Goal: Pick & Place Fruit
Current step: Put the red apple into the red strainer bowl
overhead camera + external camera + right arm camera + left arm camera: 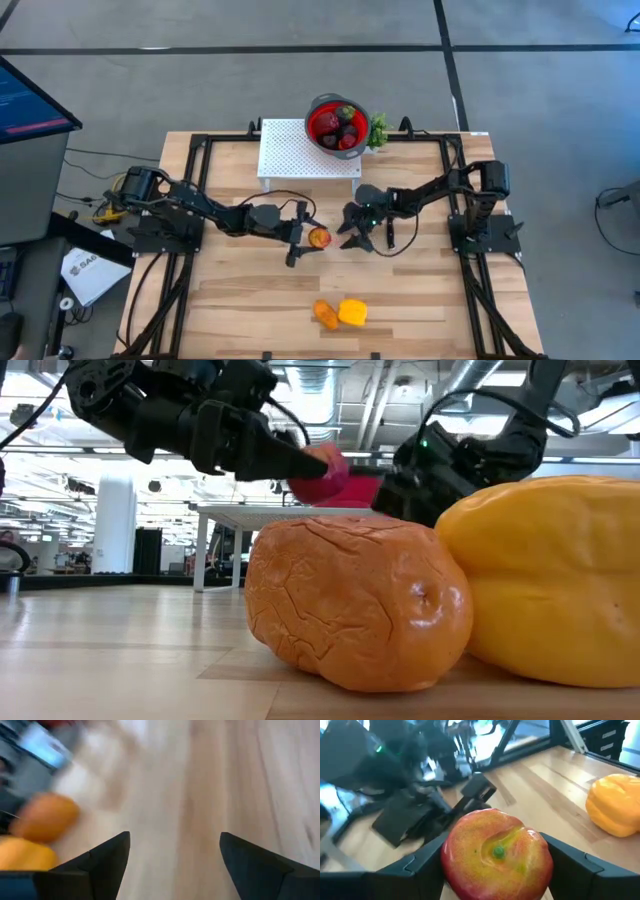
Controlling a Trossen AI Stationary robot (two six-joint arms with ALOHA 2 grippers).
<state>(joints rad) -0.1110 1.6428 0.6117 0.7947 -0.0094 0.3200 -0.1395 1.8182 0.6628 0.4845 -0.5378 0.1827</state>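
- The left gripper (312,240) is above the middle of the wooden table (250,300), its 2 fingers (415,865) clasped on either side of a red-and-yellow apple (497,855), which sits between them.
- In the low view that apple (320,472) is held in the air, clear of the tabletop.
- The right gripper (365,236) hovers just beside the left one, jaws spread apart and holding nothing; its wrist view shows only bare wood between its fingers (107,857).
- An orange fruit (326,314) and a larger yellow fruit (352,312) lie touching each other near the table's front edge, well apart from both grippers.
- A red bowl (318,113) with a grey rim rests on the white perforated stand (290,155) at the back of the table; it holds several red and dark fruit pieces (340,128).
- A small green leafy piece (379,130) lies just beside the bowl.
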